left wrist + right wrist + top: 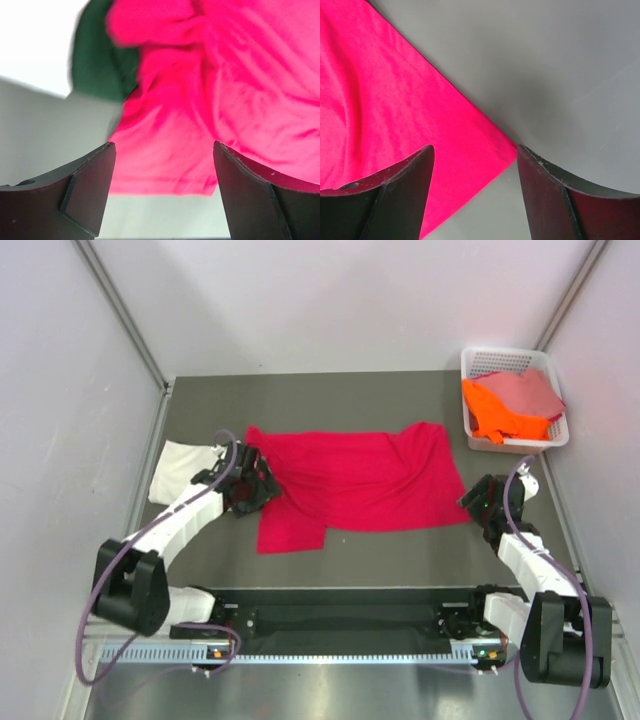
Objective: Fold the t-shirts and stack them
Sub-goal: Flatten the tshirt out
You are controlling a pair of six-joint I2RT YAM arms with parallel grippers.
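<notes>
Looking down from above, I see a white shirt (pixel 180 470) lying at the far left of the grey table (pixel 400 390). My left gripper (pixel 252 486) is close beside it, at the left edge of the red shirt (pixel 355 480). Its fingers are apart and pinch nothing. The red shirt lies spread out in the middle with some wrinkles. My right gripper (pixel 478 498) is at that shirt's near right corner, fingers apart too, holding nothing. Farther right, a white basket (pixel 516 445) holds an orange shirt (pixel 495 412) and a pink shirt (pixel 530 390).
</notes>
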